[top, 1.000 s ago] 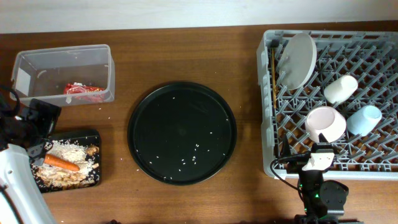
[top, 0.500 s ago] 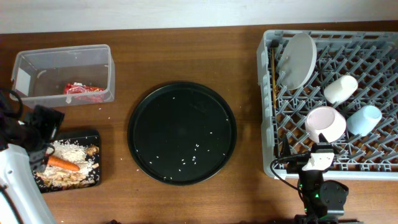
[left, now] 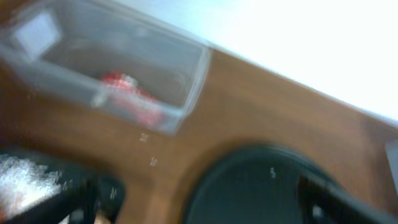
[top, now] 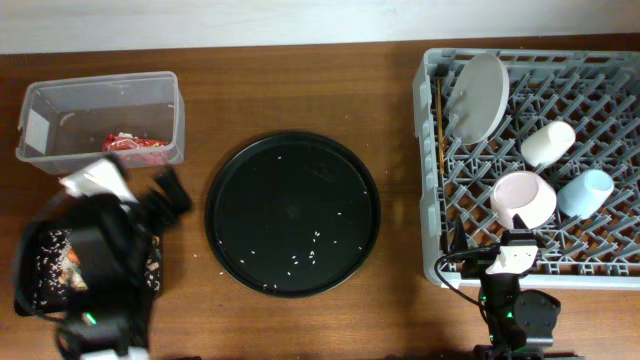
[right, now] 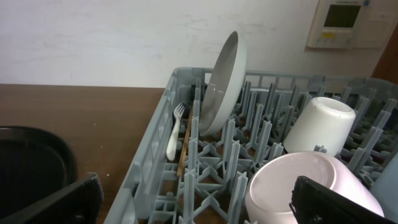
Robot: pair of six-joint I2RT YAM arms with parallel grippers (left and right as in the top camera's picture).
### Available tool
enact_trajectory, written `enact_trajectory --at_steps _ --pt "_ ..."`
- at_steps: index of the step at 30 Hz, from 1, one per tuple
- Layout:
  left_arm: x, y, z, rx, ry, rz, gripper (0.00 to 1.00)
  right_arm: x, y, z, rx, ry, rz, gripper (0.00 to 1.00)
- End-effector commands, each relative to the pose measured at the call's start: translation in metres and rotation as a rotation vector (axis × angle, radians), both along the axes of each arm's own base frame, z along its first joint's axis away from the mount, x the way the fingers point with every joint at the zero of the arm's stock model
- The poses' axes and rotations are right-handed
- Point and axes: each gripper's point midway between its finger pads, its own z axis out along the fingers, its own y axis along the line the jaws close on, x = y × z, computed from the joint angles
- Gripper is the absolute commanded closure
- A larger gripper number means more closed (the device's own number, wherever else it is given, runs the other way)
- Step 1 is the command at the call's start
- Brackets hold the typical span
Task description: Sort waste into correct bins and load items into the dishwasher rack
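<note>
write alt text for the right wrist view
A grey dishwasher rack holds a pale plate standing on edge, a white fork and chopsticks beside it, and a white cup and pinkish bowl nearer the camera. Brown table and a black tray lie left.

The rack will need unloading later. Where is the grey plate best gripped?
Likely pinch the top rim of the plate, coming down from above: it stands on edge, lower edge seated among the rack pegs, so only the upper rim is free.

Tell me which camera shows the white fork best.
Right wrist: the white fork leans sharp inside the rack wall, beside the plate. Overhead I cannot make it out; left wrist does not show it.
</note>
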Motion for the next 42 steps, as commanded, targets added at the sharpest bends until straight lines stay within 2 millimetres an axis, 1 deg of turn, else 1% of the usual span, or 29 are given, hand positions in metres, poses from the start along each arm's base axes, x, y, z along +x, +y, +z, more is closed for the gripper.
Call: enact_trajectory --at_steps 1,2,4,9,11,16,18,22,24,27,28,42 --pt "-0.015 -0.020 -0.032 0.168 -0.056 -0.140 0.01 0.000 -0.002 -0.002 -0.007 0.001 -0.011 0.01" --pt "-0.019 -0.023 -0.040 0.173 -0.109 -0.146 0.01 0.000 -0.002 -0.002 -0.007 0.001 -0.011 0.01" --pt "-0.021 -0.026 -0.048 0.172 -0.166 -0.156 0.01 0.000 -0.002 -0.002 -0.007 0.001 -0.011 0.01" --pt "-0.026 -0.027 -0.059 0.185 -0.323 -0.150 0.01 0.000 -0.002 -0.002 -0.007 0.001 -0.011 0.01" --pt "-0.029 -0.028 -0.062 0.188 -0.367 -0.149 0.01 0.000 -0.002 -0.002 -0.007 0.001 -0.011 0.01" --pt "-0.038 -0.028 -0.062 0.201 -0.488 -0.139 0.01 0.000 -0.002 -0.002 -0.007 0.001 -0.011 0.01" --pt "-0.040 -0.029 -0.064 0.205 -0.488 -0.142 0.01 0.000 -0.002 -0.002 -0.007 0.001 -0.011 0.01" --pt "-0.046 -0.048 -0.065 0.316 -0.492 -0.247 0.01 0.000 -0.002 -0.002 -0.007 0.001 -0.011 0.01" --pt "-0.051 -0.053 -0.072 0.345 -0.469 -0.278 0.01 0.000 -0.002 -0.002 -0.007 0.001 -0.011 0.01" --pt "-0.051 -0.053 -0.089 0.341 -0.398 -0.289 0.01 0.000 -0.002 -0.002 -0.007 0.001 -0.011 0.01" --pt "-0.051 -0.054 -0.092 0.339 -0.389 -0.295 0.01 0.000 -0.002 -0.002 -0.007 0.001 -0.011 0.01" --pt "-0.051 -0.054 -0.091 0.339 -0.391 -0.296 0.01 0.000 -0.002 -0.002 -0.007 0.001 -0.011 0.01"
